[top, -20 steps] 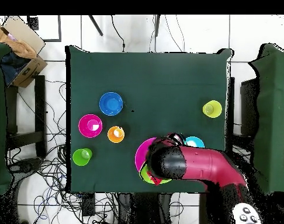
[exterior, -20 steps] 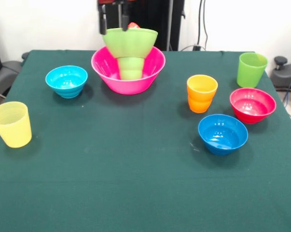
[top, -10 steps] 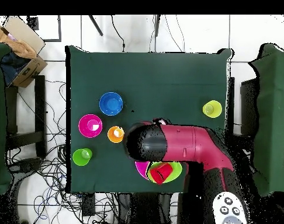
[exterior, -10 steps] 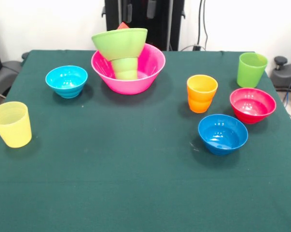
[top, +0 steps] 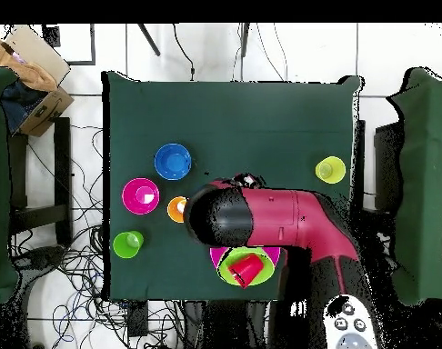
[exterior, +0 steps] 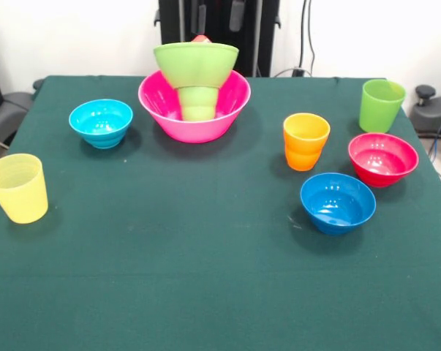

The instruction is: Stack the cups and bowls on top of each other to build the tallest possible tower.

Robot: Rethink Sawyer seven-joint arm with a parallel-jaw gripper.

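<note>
From the front, the tower shows its layers: the large pink bowl on the green surface, the small green cup upright inside it, the lime green bowl upright on that, and only a sliver of the red cup above the bowl's rim. Overhead, the red cup lies plainly in the lime bowl, while the red arm covers much of the pink bowl and the light blue bowl. The end effector is hidden under the arm, so its opening cannot be told. Apart stand the pale yellow cup, orange cup, taller lime green cup, magenta bowl and darker blue bowl. The arm reaches over the surface beside the tower.
</note>
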